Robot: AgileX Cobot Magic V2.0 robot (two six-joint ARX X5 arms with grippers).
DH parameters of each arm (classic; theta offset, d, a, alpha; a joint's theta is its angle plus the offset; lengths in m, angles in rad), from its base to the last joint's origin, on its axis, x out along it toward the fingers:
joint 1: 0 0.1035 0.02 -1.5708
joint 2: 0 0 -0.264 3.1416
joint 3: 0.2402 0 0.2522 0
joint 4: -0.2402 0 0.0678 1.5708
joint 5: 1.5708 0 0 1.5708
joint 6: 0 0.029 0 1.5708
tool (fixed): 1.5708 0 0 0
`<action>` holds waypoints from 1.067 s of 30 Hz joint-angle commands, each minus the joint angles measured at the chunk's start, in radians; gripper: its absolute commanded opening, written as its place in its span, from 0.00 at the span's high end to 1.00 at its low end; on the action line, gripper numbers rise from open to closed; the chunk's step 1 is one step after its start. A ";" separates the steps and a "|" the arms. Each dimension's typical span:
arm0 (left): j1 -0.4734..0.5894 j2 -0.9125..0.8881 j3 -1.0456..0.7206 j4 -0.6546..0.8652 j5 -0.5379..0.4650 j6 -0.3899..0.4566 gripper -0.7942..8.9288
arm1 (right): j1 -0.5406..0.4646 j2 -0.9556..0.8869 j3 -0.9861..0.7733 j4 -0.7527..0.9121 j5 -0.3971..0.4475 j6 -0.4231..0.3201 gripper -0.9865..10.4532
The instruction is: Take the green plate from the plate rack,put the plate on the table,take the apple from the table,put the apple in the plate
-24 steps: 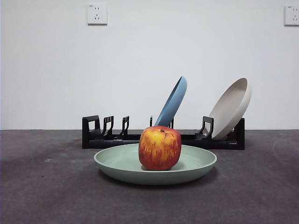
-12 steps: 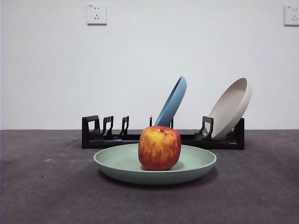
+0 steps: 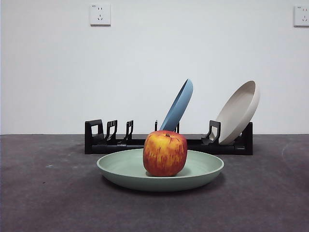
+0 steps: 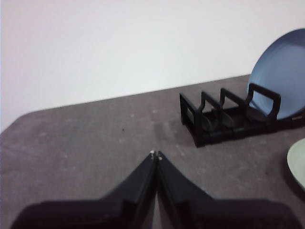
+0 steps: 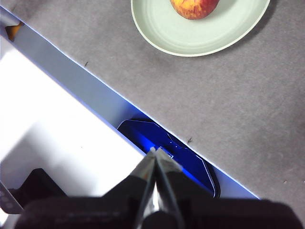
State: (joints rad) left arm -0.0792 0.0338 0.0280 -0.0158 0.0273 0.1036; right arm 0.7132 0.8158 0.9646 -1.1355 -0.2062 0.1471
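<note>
The green plate (image 3: 203, 169) lies flat on the dark grey table (image 3: 48, 203) in front of the plate rack (image 3: 120, 144). The apple (image 3: 165, 152) stands in the plate's middle. The right wrist view shows the plate (image 5: 167, 33) and the apple (image 5: 193, 7) from above. My left gripper (image 4: 156, 153) is shut and empty above the table, well apart from the rack's empty end (image 4: 214, 124); the plate's rim (image 4: 298, 164) just shows. My right gripper (image 5: 155, 150) is shut and empty, over the table's edge, far from the plate.
A blue plate (image 3: 178, 105) leans in the rack's middle and a beige plate (image 3: 239, 111) at its right end. The table's edge (image 5: 71, 78) runs across the right wrist view, with white floor and a blue object (image 5: 190, 167) beyond it.
</note>
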 commanded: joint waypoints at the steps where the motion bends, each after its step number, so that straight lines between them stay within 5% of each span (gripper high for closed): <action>1: 0.003 -0.020 -0.019 -0.048 0.000 -0.027 0.92 | 0.002 -0.001 -0.004 0.003 0.003 0.010 0.91; 9: 0.003 -0.032 -0.024 -0.174 0.002 -0.076 0.92 | 0.002 -0.001 -0.004 0.003 0.003 0.010 0.91; 32: 0.003 -0.032 -0.024 -0.168 0.001 -0.082 0.92 | 0.002 -0.001 -0.004 0.003 0.004 0.008 0.91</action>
State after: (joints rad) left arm -0.0792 0.0051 0.0174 -0.1856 0.0288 0.0319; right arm 0.7132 0.8158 0.9646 -1.1355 -0.2062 0.1471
